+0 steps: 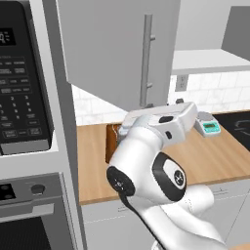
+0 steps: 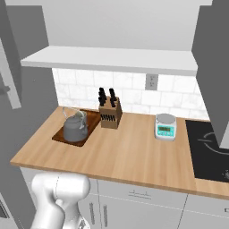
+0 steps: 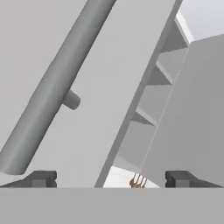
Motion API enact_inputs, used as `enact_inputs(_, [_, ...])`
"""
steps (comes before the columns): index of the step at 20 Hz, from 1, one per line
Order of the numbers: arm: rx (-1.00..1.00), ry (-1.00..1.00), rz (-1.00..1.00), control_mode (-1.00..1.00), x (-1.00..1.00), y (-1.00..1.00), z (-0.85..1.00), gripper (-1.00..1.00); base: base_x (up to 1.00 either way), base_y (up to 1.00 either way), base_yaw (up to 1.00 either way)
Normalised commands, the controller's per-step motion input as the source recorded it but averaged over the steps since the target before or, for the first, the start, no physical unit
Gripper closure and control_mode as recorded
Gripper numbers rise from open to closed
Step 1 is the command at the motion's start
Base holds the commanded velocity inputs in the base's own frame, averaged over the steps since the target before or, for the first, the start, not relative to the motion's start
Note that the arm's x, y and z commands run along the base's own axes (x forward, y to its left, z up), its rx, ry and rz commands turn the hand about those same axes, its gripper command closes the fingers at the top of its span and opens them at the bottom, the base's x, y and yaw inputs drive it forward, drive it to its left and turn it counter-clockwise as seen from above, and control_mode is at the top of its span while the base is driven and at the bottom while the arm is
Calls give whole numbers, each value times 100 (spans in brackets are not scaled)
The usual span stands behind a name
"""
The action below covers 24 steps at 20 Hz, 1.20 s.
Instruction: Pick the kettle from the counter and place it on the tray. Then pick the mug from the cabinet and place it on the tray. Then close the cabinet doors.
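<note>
In the hand view the gripper [image 3: 109, 178] was seen with its two dark fingertips [image 3: 41, 178] set wide apart and nothing held between them; just beyond them a light grey cabinet door [image 3: 109, 65] was seen at a slant, its long brushed-metal bar handle [image 3: 52, 87] running diagonally across the panel and fixed to it by a short post; past the door's edge the grey inside walls of the cabinet [image 3: 153, 100] were visible. In the left base view the white arm [image 1: 156, 161] was seen bent over the front of the counter [image 1: 219, 156], and the same door [image 1: 112, 49] was seen swung out above it, its vertical handle [image 1: 146, 58] facing the camera. In the right base view the light-wood counter [image 2: 129, 152] was spread out beyond the arm; on its left part the dark brown tray [image 2: 60, 136] was laid, and the kettle [image 2: 74, 127] was stood upright on it; whether the mug was on the tray could not be told. Just beside the tray's far right corner a knife block [image 2: 110, 114] was placed; further right a small kitchen scale [image 2: 165, 126] was stood near the tiled backsplash [image 2: 129, 91], and a black cooktop [image 2: 208, 147] was set into the counter at the right edge; above, the white shelf [image 2: 112, 59] of the cabinet was seen.
</note>
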Motion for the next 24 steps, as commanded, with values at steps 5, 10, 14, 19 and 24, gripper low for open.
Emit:
enact_inputs(5, [22,-11,0,-100,41,-80,8,-100,0,0,0])
enact_inputs(10, [22,-7,0,-100,55,-74,0,-100,0,0,0])
enact_inputs(14, [24,-7,0,-100,65,-62,0,-100,0,0,0])
enact_inputs(19, [23,-1,0,-100,78,-44,0,-100,0,0,0])
enact_inputs(24, [23,0,3,-100,89,-24,0,-100,0,0,0])
